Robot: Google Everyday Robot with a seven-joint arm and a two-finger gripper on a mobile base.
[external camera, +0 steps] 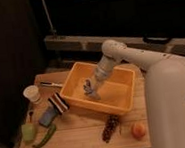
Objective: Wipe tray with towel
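We see our arm [134, 58] as a chain of smooth white rounded shells, with a ball-like joint at the elbow. The big link near the camera [173, 107] is a wide white cylinder with two small dark round holes on its side. Toward the wrist the shell becomes grey and narrower. Our end effector [89, 87], inside the yellow tray [124, 105], is grey and small.

Gripper [88, 85] inside tray [123, 103] (left part), towel [91, 91] beneath it
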